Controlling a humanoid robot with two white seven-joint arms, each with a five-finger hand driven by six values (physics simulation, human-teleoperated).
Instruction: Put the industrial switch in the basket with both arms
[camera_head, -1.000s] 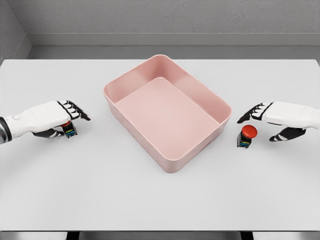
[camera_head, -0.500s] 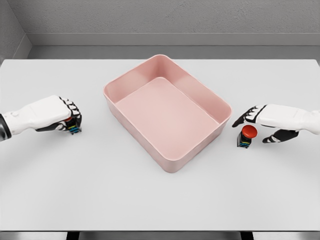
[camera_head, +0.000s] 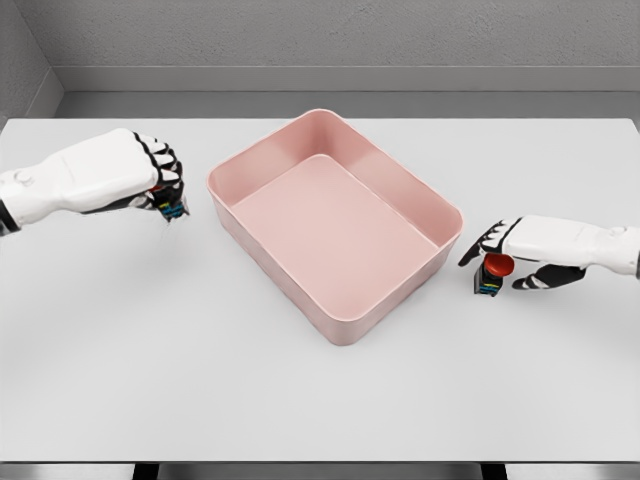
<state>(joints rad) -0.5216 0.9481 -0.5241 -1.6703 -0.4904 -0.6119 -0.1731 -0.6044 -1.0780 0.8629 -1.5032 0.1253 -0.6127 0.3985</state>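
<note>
Left hand (camera_head: 128, 178): your fingers are curled around one industrial switch (camera_head: 173, 207), held above the worktop (camera_head: 320, 400), just left of the basket (camera_head: 335, 222).
Right hand (camera_head: 525, 252): you have it low at the second switch (camera_head: 491, 273), fingers bracketing its red cap; whether it is truly gripped, you cannot tell.
Second switch: upright on the worktop, just right of the basket.
Basket: pink, mid-worktop, between both hands.

Pink basket (camera_head: 440, 205); red-capped switch (camera_head: 493, 271); white table (camera_head: 300, 400); grey wall (camera_head: 330, 35).
</note>
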